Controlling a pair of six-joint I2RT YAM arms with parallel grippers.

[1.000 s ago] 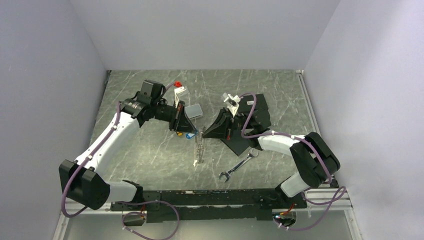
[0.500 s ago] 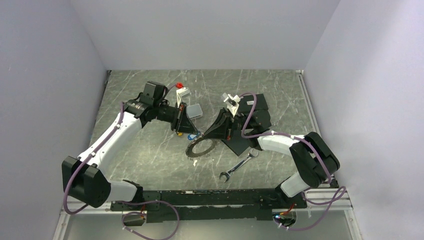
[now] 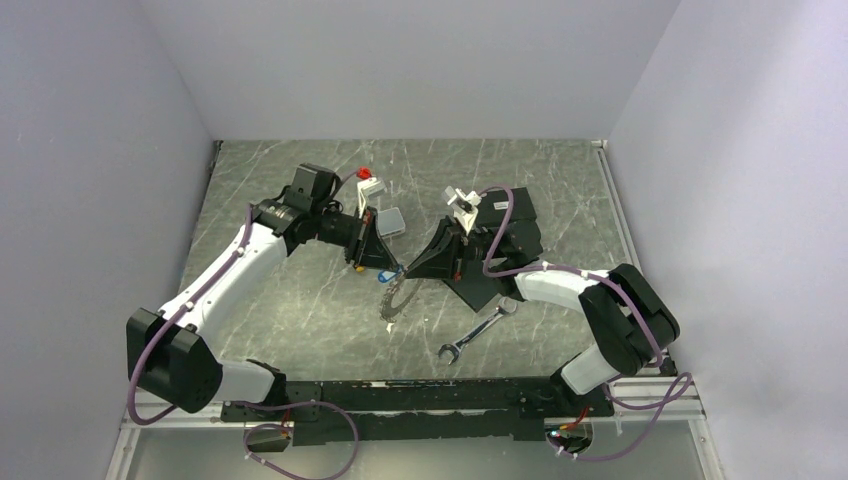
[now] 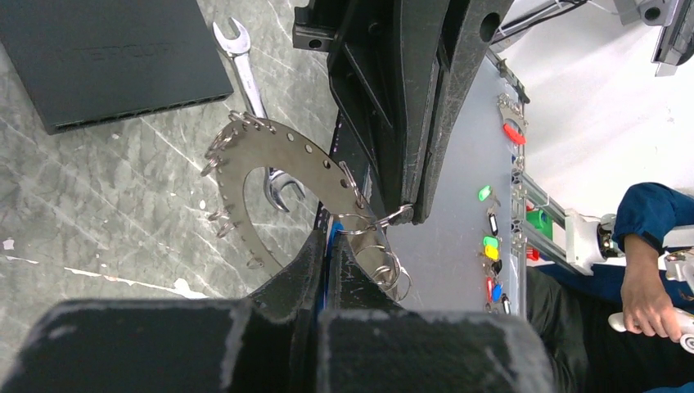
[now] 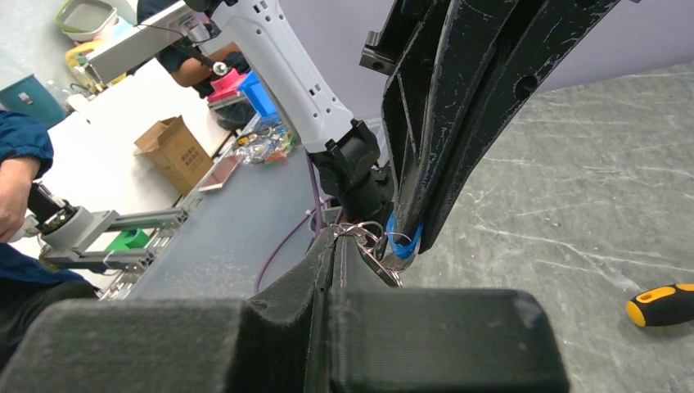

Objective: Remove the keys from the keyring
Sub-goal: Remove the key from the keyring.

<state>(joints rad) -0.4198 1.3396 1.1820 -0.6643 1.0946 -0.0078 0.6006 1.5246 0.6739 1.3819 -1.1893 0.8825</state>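
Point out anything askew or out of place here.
The keyring is tipped up on edge rather than lying flat, pinched at its upper rim between the shut left hand and right hand. Nothing looks spilled or broken.

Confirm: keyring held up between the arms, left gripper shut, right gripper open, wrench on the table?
No. The right gripper is shut, not open: the right wrist view shows it closed, with no gap at the tips. The rest stands: keyring up between the arms, left gripper shut, wrench on the table.
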